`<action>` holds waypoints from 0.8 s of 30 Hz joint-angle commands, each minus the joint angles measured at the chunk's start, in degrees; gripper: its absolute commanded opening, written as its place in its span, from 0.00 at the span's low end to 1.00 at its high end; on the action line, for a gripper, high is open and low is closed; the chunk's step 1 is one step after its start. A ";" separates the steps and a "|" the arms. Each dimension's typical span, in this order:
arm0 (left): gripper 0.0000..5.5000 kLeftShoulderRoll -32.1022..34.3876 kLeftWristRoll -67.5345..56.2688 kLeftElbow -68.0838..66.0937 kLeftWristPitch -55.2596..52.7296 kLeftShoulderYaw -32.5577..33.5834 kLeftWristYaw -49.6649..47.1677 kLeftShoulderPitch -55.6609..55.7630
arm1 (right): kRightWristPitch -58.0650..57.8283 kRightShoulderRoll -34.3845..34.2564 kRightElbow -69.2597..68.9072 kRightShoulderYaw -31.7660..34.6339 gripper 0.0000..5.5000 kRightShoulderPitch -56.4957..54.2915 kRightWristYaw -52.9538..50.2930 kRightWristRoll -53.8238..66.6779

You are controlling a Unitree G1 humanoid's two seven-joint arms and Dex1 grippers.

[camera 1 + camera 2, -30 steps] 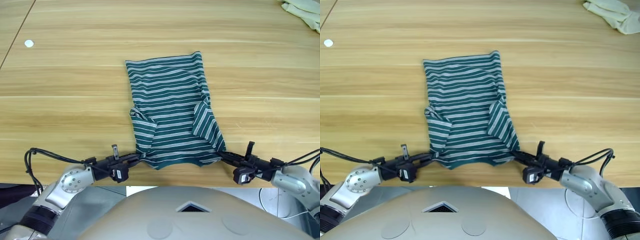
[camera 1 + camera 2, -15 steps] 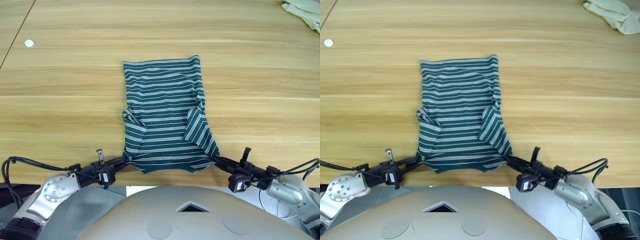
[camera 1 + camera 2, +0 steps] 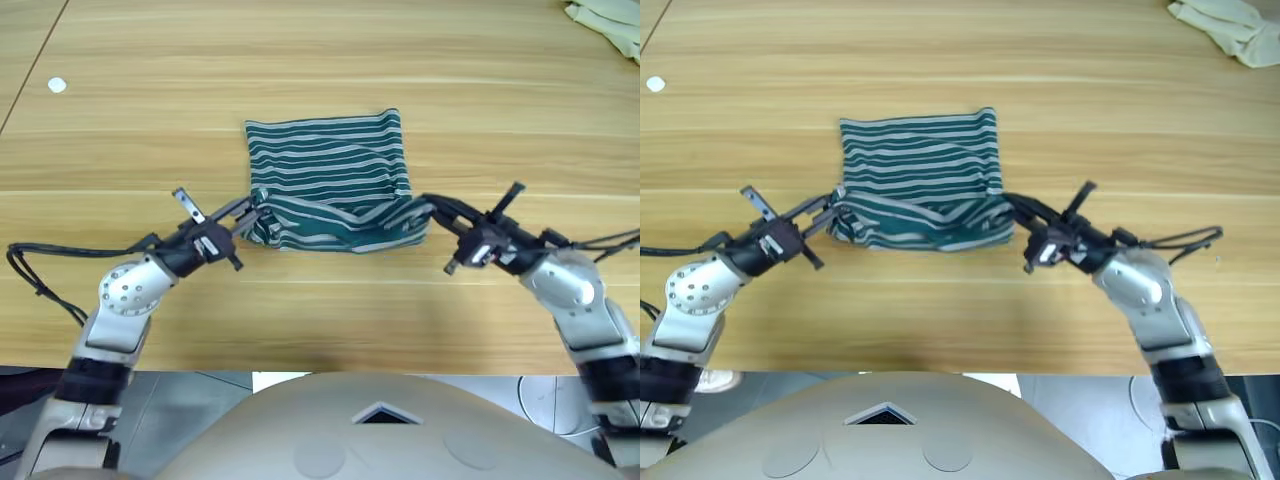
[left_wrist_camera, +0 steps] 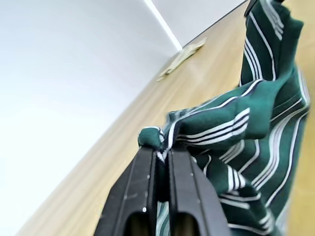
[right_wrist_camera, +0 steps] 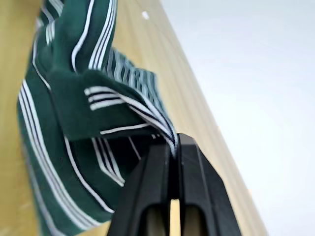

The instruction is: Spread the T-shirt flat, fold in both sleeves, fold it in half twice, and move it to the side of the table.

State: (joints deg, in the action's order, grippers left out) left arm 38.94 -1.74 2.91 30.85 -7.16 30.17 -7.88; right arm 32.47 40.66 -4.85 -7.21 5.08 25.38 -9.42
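Shoulder corners are now raised and carried toward 12 o'clock | left gripper (image 3: 251,203) and right gripper (image 3: 427,205) are clenched on T-shirt (image 3: 325,160) corners so the fold is kept square | far half is left flat at centre of table (image 3: 320,60)

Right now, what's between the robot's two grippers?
The T-shirt stretches between the left gripper and right gripper, each shut on a corner, as the left eye view shows.
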 commanded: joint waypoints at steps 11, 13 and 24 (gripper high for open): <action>0.02 -15.48 12.30 -53.96 3.00 -2.21 -11.71 36.67 | -2.78 -17.36 51.68 -6.51 0.00 -38.90 -17.42 -14.55; 0.02 -16.41 12.80 -59.33 3.81 -2.08 -13.27 39.38 | -1.83 -18.39 56.84 -7.37 0.00 -41.30 -19.30 -15.62; 0.22 -19.26 14.63 -74.05 1.65 -2.04 -16.19 45.75 | -1.95 -23.79 73.01 -11.42 0.24 -49.52 -26.18 -19.38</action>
State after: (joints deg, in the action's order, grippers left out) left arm 19.87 12.19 -70.10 33.50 -9.65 14.35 35.71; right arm 31.20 17.49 66.47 -18.42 -42.23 0.47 -28.22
